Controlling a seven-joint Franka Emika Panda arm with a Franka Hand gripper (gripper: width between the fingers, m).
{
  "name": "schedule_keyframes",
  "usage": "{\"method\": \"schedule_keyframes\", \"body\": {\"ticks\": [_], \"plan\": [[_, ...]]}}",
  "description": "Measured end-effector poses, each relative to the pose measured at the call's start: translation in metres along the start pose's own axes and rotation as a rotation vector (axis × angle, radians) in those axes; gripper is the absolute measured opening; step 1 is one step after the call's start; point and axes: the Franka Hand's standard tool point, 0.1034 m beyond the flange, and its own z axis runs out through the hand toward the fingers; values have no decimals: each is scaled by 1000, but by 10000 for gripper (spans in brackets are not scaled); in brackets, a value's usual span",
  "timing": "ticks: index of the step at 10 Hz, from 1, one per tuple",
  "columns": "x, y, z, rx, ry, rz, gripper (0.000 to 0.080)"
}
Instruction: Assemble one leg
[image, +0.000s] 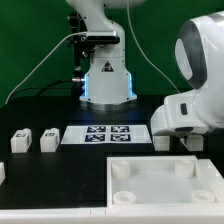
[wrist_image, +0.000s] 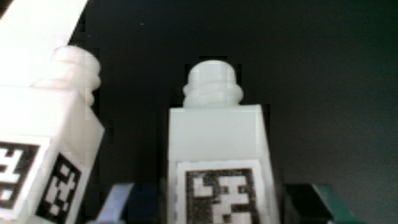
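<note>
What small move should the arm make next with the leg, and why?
Probably lift the small white plastic cuboid leg with the black-and-white tag, slowly, once the grip on it is sure. In the wrist view the gripper's dark fingers flank this leg, though whether they already touch it is unclear. A second white tagged post is close beside it, so a quick move might knock it.

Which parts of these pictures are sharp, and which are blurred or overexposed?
Exterior view: the marker board is fairly sharp; the near arm is soft and bright. Wrist view: the middle leg and the second leg are fairly sharp, their tags clear.
</note>
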Motion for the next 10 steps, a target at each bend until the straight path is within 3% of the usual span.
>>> {"method": "schedule_keyframes", "body": {"ticks": [1, 2, 3, 4, 6, 7, 10], "plan": [[-7, 8, -26, -8, 33, -32, 290], [-20, 18, -48, -7, 30, -67, 290], [-22, 29, -72, 4, 81, -91, 290], [-23, 39, -100, 14, 212, -92, 290], [-37, 51, -130, 19, 411, -61, 290], [-38, 50, -141, 17, 512, -57, 290], [-32, 53, -144, 13, 812, -55, 290]]}}
